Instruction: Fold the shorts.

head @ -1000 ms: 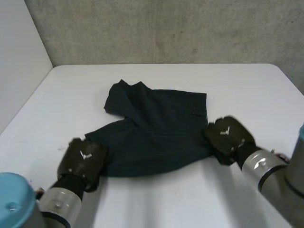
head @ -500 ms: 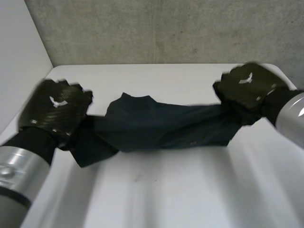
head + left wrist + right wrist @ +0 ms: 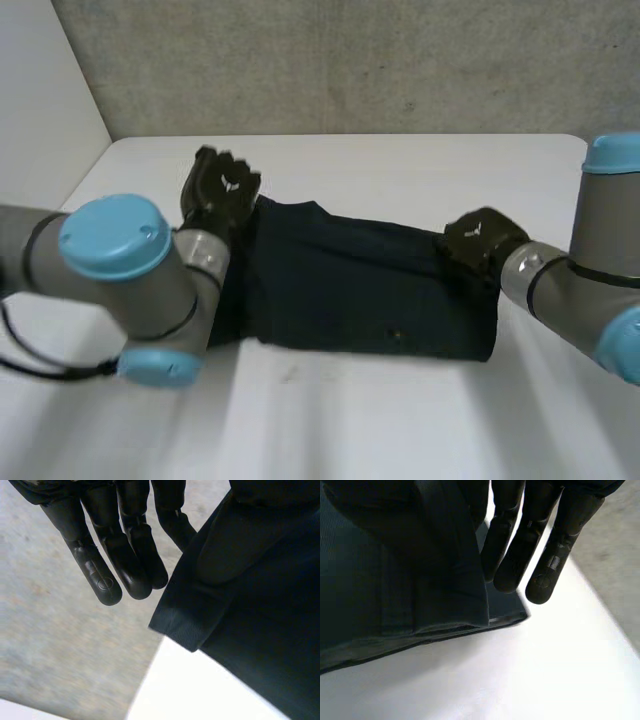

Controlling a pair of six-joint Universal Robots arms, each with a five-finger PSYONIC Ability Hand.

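Dark shorts (image 3: 360, 290) held up between both hands over the white table (image 3: 400, 170), doubled over into a long band that runs crosswise through the middle of the tabletop, its near long edge straight and its far left corner slightly peaked. Left hand (image 3: 222, 190) at the far left corner of the band, back of the hand uppermost; right hand (image 3: 478, 245) at the far right end, gripping the cloth just inside the short edge. Left wrist view: fingers (image 3: 132, 555) straight, held side by side and clear of the shorts (image 3: 260, 605), whose stitched hem corner (image 3: 177, 625) lies just beside the fingertips; a rounded bulge in the cloth near the palm, what lies beneath it cannot be told. Right wrist view: fingers (image 3: 552, 555) likewise straight, the innermost one touching the raised fold of the shorts (image 3: 395, 580), the others beside it above the bare table (image 3: 520, 680); layered edges of the folded cloth visible under the palm. Both hands grasp the cloth. Left arm (image 3: 120, 270) crosses the near left of the table, covering that end of the band; right arm (image 3: 580, 290) enters from the near right. Grey wall (image 3: 350, 60) behind the far table edge.
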